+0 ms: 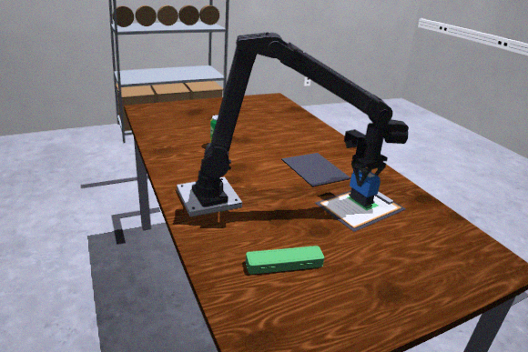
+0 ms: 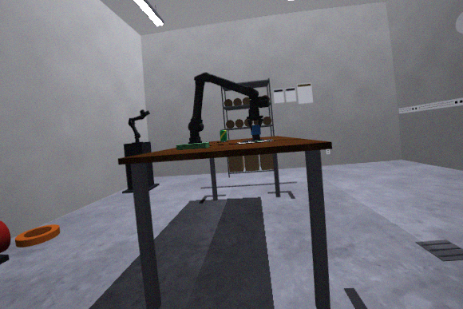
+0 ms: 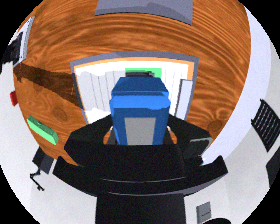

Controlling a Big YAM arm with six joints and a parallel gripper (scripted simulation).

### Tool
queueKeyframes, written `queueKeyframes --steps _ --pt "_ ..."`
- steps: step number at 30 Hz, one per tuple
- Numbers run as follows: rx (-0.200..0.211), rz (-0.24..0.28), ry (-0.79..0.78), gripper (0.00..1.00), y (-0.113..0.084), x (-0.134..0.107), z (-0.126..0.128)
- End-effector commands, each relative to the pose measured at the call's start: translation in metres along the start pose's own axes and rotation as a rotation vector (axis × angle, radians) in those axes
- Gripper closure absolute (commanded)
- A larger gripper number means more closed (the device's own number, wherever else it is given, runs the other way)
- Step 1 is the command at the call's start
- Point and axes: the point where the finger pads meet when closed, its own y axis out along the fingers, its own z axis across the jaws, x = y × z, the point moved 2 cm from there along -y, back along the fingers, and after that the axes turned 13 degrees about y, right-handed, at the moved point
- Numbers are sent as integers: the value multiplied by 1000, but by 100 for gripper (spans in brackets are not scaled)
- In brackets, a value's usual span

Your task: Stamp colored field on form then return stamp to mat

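My gripper [image 1: 367, 173] is shut on the blue stamp [image 1: 364, 189], which stands upright with its dark base on the green field [image 1: 372, 205] of the form [image 1: 360, 209]. Only thin edges of the green field show around the stamp's base. In the wrist view the stamp [image 3: 140, 111] fills the middle, with a strip of the green field [image 3: 141, 74] just beyond it on the white form [image 3: 134, 86]. In the exterior view the stamp [image 2: 255, 129] is small and far.
A green box [image 1: 284, 259] lies near the table's front. A green can [image 1: 213, 126] stands behind the arm's base [image 1: 208, 197]. A metal clip lies at the form's far edge. A shelf rack [image 1: 168, 33] stands behind the table.
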Motion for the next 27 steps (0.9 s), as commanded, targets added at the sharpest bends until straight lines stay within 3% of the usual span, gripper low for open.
queueKeyframes --steps 1,3,5,7,12,22,27 --pt "-45 13 -22 67 -7 0 -12" --pt "-60 17 -22 67 -13 0 -13" --pt "-20 5 -23 67 9 2 -7" --pt "-19 5 -23 67 12 2 -8" --pt "-72 21 -23 67 -10 -1 -18" --pt "-71 20 -22 67 -9 -1 -18" --pt "-75 21 -25 67 -7 -2 -30"
